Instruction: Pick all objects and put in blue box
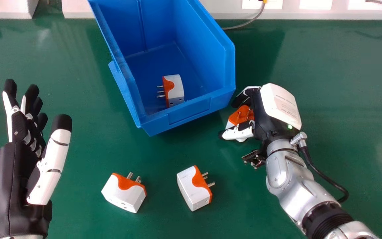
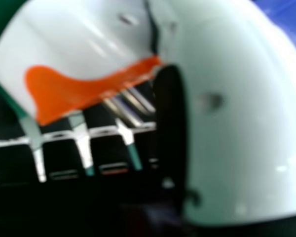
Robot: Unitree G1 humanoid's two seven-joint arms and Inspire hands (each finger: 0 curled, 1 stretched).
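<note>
My right hand (image 1: 264, 114) is just right of the blue box (image 1: 187, 114), curled round an orange and white plug adapter (image 1: 240, 114). In the right hand view the adapter (image 2: 84, 44) lies between the thumb (image 2: 237, 113) and the fingers, its pins toward them. One adapter (image 1: 175, 90) rests inside the box. Two more lie on the green table: one (image 1: 124, 193) below the box, another (image 1: 193, 188) to its right, both with pins showing. At the left, my left hand (image 1: 28, 159) is held with straight fingers, apart from every object.
A white ledge (image 1: 224, 9) runs along the far edge of the green table (image 1: 343, 99), with a grey cable (image 1: 244, 25) behind the box. The blue box's near wall stands low, close to the right hand.
</note>
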